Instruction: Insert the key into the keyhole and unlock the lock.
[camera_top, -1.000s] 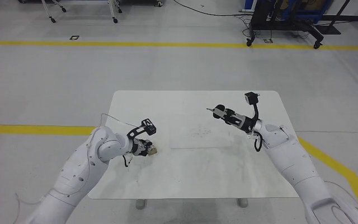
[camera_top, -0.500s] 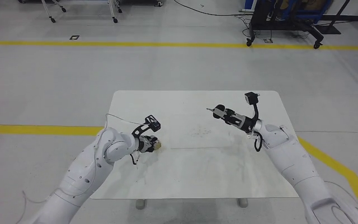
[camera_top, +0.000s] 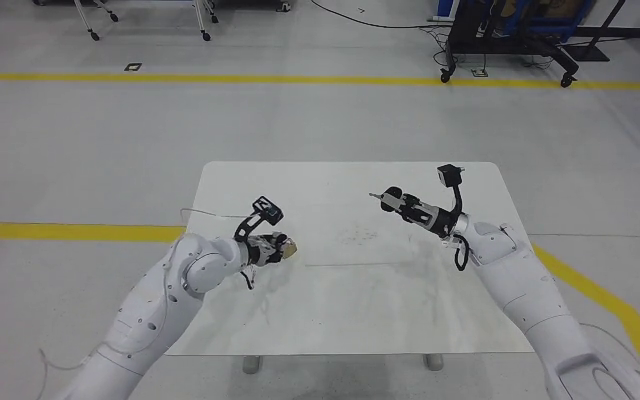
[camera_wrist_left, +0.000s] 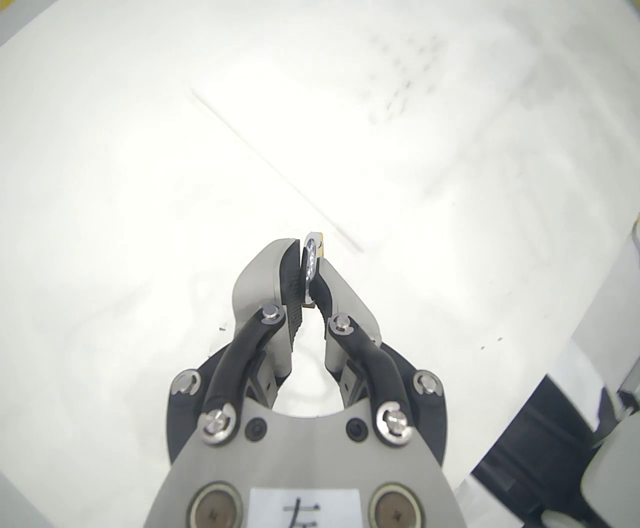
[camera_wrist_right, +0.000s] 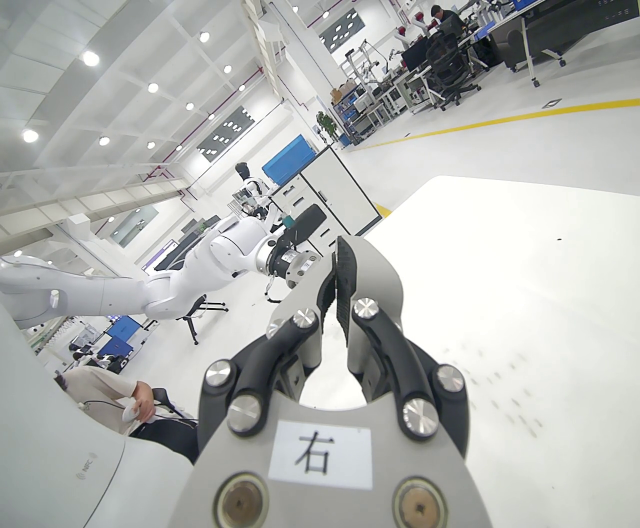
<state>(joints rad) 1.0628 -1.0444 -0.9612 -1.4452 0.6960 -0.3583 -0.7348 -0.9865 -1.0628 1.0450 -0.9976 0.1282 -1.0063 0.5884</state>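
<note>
- One left gripper (camera_top: 277, 247) hangs over the left part of the white worktop (camera_top: 400, 310). Its fingers (camera_wrist_left: 287, 272) are clamped on the one lock (camera_wrist_left: 311, 257).
- The lock is a small brass-bodied padlock with a bright metal face. It is pinched edge-on between the pads, and its end pokes just past the fingertips.
- One faint straight seam (camera_wrist_left: 275, 170) crosses the worktop just beyond the left fingertips.
- One patch of dark scuff marks (camera_top: 360, 238) lies on the worktop between the two grippers, nearer the right one.
- One right gripper (camera_top: 384, 198) sits over the right part of the worktop, well apart from the lock. Its fingers (camera_wrist_right: 346, 270) are pressed together.
- One key (camera_top: 374, 195) shows in the top view as a thin metal sliver. It juts from the right fingertips, pointing towards the left gripper's side, and is too small to make out further.
- On the floor, one yellow line (camera_top: 300, 78) runs far beyond both fingertips. One dark wheeled rack (camera_top: 510, 45) stands past it on the right.
</note>
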